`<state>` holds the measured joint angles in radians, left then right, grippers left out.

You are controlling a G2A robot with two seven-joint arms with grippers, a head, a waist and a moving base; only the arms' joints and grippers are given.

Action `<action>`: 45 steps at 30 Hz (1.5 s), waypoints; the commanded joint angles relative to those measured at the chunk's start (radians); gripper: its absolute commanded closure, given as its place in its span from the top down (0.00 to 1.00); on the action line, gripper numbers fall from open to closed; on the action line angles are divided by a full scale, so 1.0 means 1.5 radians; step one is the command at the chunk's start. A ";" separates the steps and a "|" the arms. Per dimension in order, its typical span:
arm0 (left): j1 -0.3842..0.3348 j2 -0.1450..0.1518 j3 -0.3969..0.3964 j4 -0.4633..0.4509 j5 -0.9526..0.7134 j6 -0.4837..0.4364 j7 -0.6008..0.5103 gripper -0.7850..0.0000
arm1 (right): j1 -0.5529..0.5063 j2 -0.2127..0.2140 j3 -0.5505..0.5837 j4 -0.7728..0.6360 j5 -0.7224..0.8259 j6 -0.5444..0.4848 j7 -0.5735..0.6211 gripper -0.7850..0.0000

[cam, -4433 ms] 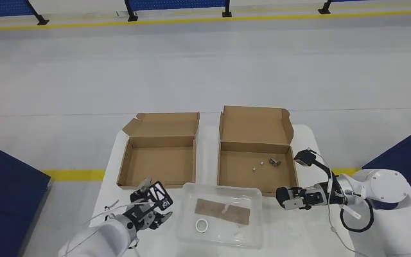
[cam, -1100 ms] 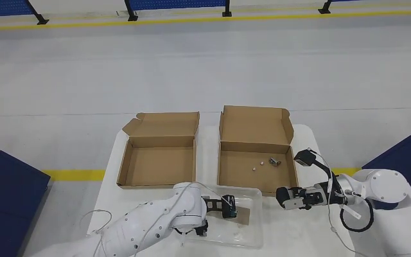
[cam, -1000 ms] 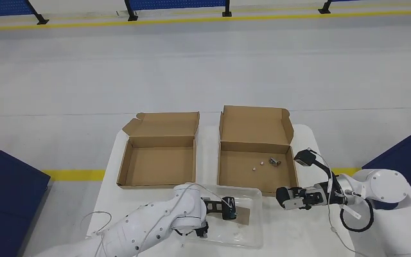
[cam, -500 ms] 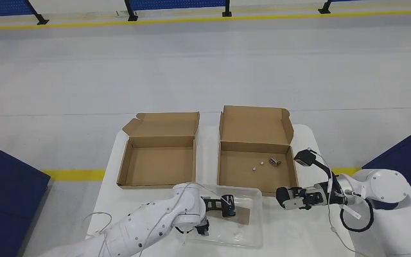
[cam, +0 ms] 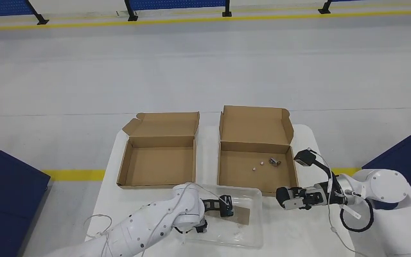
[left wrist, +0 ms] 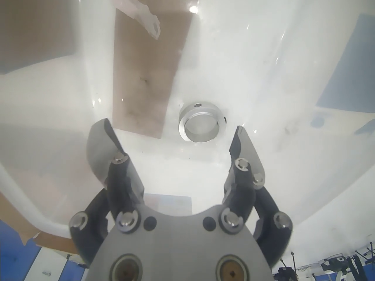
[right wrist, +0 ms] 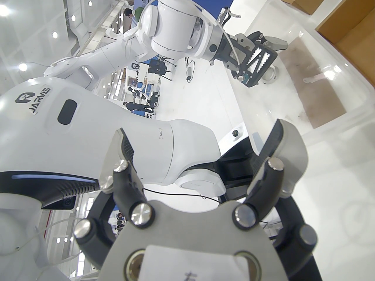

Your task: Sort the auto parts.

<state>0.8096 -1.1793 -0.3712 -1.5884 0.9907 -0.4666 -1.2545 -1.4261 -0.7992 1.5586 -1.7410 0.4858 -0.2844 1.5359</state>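
— Pale shop floor with yellow lines lies behind the white table [cam: 307, 149]. What stands on the table?

— Two open cardboard boxes stand side by side, beyond both grippers. The left box [cam: 157, 166] shows a bare floor. The right box [cam: 241, 172] has a few bits lying on its floor.

— And closer to the arms?

— A clear plastic bin [cam: 255, 239] sits in front of the boxes. The left gripper [left wrist: 170, 130] is down inside it, fingers spread wide and gripping nothing.

— The other one?

— The right gripper [right wrist: 200, 131] hangs over the table just outside the bin's end, near the right box's front corner. Its fingers are also wide apart and it is empty.

— What lies in the bin?

— A brown cardboard strip [left wrist: 146, 59] lies flat on the bottom and stretches away from the left gripper. Its near end is just ahead of one fingertip. Just beside that end lies the metal ring [left wrist: 202, 121], hole up. It is a little ahead of the gap between the open fingers, nearer one finger and touching neither.

— Anything smaller?

— A white plastic clip [left wrist: 137, 13] rests on the far part of the strip, well beyond the ring. The small parts [cam: 275, 161] in the right box lie from the middle of its floor toward the right, just beyond the right gripper.
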 commanded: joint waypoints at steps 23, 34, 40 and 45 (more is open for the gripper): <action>-0.004 -0.028 0.008 0.052 0.003 -0.006 -0.015 0.34 | 0.000 0.000 0.000 0.000 0.000 0.000 0.000 1.00; -0.004 -0.035 0.000 0.067 0.011 -0.001 0.002 0.26 | 0.000 0.000 0.000 0.000 0.000 0.000 0.000 1.00; -0.005 -0.039 -0.005 0.067 0.025 0.008 0.005 0.24 | 0.000 0.000 0.000 0.000 0.000 0.000 0.000 1.00; -0.005 -0.041 -0.005 0.070 0.016 -0.007 -0.010 0.22 | 0.000 0.000 0.000 0.000 0.000 0.000 0.000 1.00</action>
<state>0.8029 -1.2407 -0.3786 -1.4846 1.0202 -0.4729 -1.2628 -1.4261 -0.7992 1.5586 -1.7410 0.4858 -0.2844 1.5359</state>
